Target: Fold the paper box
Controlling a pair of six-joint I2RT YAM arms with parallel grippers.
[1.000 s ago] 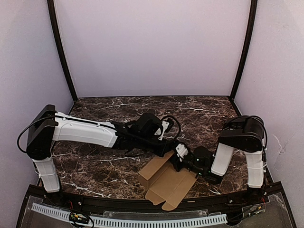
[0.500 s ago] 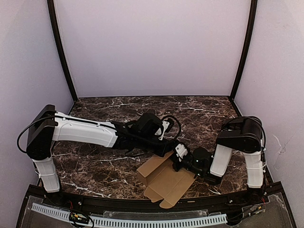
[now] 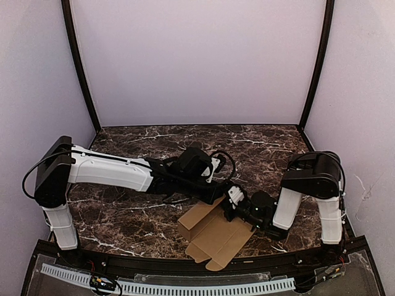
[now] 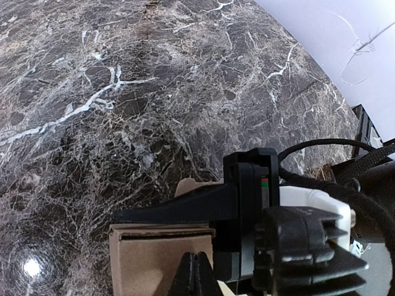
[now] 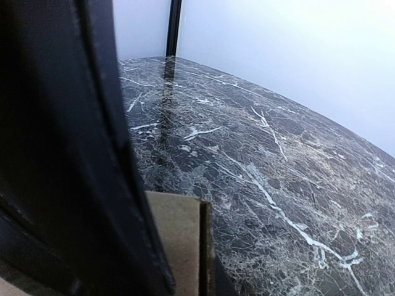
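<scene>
Near the front edge of the surface (image 3: 136, 216) lies the box (image 3: 216, 237) — one side raised, flaps flat, so I judge most folding remains. My left end effector (image 4: 192, 264) is together (right end effector (image 3: 229, 209): cannot tell).

Dark brown marble-patterned tabletop (image 3: 123, 216) with white veining, glossy enough to show a bright spot of reflected light in the left wrist view. One thing lies directly on it: the paper box (image 3: 216, 237), plain tan cardboard, partly folded. It rests near the front edge, right of centre. Its left side panel stands raised, the remaining panels lie flat, and the notched tabs point toward the front edge.
</scene>
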